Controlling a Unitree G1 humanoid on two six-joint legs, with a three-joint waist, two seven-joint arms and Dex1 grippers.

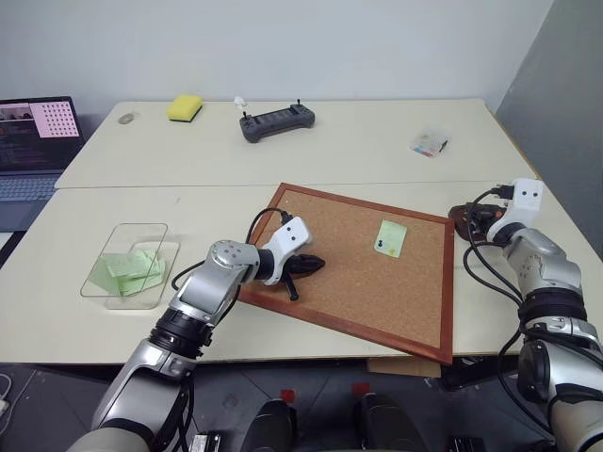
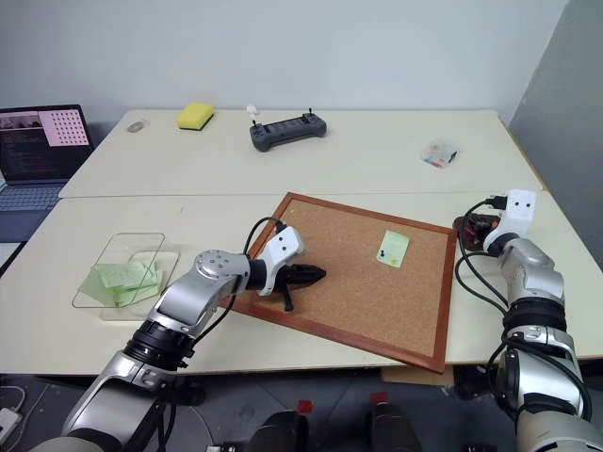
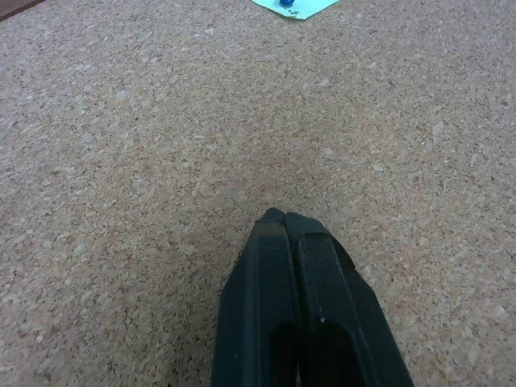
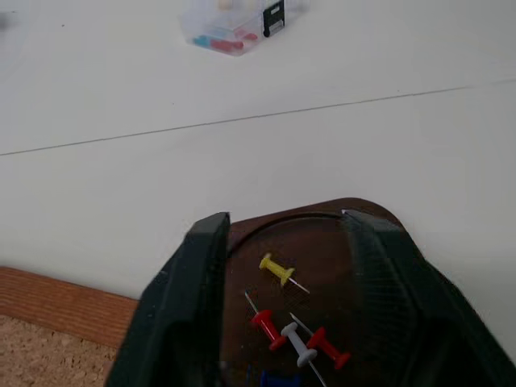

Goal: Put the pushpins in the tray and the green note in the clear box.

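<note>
The left arm reaches over a cork board [image 1: 367,273] on pale tables.

Nearest, the left gripper [image 1: 313,266] rests on the board's near-left part, its fingers [image 3: 302,314] pressed together on bare cork. Further along the board, toward its right side, the green note [image 1: 390,237] is pinned flat by a dark pin [image 1: 380,243]. Off the board's right edge the right gripper [image 4: 282,230] hangs over the tray [image 4: 322,234] with its fingers spread and nothing between them; the pushpins [image 4: 294,326] lie in the tray, yellow, red and white. At the left the clear box [image 1: 132,259] holds other green notes. Two cream tables [image 1: 188,202] meet at a seam, under a plain grey-white wall [image 1: 283,47]. On the far table sit a yellow sponge [image 1: 185,107], a dark controller [image 1: 277,122] and a small clear packet [image 1: 430,143]; a laptop [image 1: 33,141] stands at far left.
</note>
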